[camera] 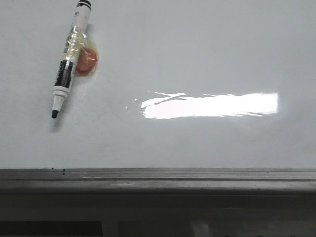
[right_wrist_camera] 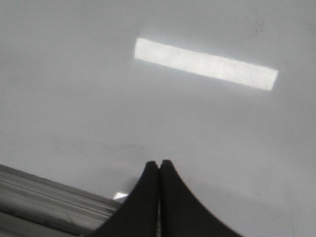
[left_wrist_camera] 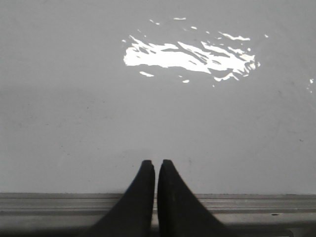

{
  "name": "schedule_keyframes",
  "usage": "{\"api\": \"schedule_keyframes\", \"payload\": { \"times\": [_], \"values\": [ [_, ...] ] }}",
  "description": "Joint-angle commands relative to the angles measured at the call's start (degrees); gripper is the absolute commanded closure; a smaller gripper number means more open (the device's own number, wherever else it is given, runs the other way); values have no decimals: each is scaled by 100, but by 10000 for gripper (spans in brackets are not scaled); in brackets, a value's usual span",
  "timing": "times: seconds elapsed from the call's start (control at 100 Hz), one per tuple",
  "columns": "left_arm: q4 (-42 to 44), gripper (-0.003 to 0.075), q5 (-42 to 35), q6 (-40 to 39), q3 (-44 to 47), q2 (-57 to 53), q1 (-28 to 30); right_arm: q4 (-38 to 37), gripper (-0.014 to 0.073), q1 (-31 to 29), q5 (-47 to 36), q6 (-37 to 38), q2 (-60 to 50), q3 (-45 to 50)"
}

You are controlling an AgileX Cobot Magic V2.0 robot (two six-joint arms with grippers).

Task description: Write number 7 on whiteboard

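Note:
The whiteboard (camera: 197, 59) is a glossy pale grey board that fills most of the front view, with a bright glare patch (camera: 212, 105). No number 7 shows on it. A black-and-white marker pen (camera: 70, 58) lies on the board at the far left, uncapped tip toward the near edge, with a red blob (camera: 88, 61) taped to it. My left gripper (left_wrist_camera: 156, 164) is shut and empty over the board's near frame edge (left_wrist_camera: 59, 202). My right gripper (right_wrist_camera: 159, 163) is shut and empty over the board (right_wrist_camera: 222, 138). Neither gripper shows in the front view.
The grey metal frame (camera: 158, 178) runs along the board's near edge. It also shows in the right wrist view (right_wrist_camera: 44, 197). The board surface (left_wrist_camera: 74, 123) in the left wrist view is bare but for glare.

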Motion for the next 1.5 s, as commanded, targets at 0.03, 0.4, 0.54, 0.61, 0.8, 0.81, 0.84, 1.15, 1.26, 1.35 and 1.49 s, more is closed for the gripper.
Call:
{"api": "schedule_keyframes", "payload": {
  "times": [0.03,0.4,0.54,0.61,0.8,0.81,0.84,1.15,1.26,1.35,1.49],
  "values": [
    [-57,741,-296,-37,138,-156,1,-92,660,-24,-133,-8,-91,87],
    [-57,741,-296,-37,138,-156,1,-92,660,-24,-133,-8,-91,87],
    [-57,741,-296,-37,138,-156,1,-92,660,-24,-133,-8,-91,87],
    [-57,741,-296,-37,138,-156,1,-92,660,-24,-119,-8,-91,87],
    [-57,741,-296,-37,138,-156,1,-101,660,-24,-152,-8,-91,87],
    [-57,741,-296,-37,138,-156,1,-101,660,-24,-143,-8,-91,87],
    [-57,741,-296,-37,138,-156,1,-101,660,-24,-137,-8,-91,87],
    [-317,741,-387,-1,138,-156,1,-101,660,-24,-1444,-8,-91,87],
    [-2521,741,-848,-1,138,-156,1,470,660,-24,-2423,120,-91,87],
    [-4058,741,-1215,-1,138,-156,1,1627,660,-24,-2801,348,-91,87],
    [-5053,741,-1818,-1,138,-156,1,2876,657,-24,-2621,348,-91,87]
  ]
}}
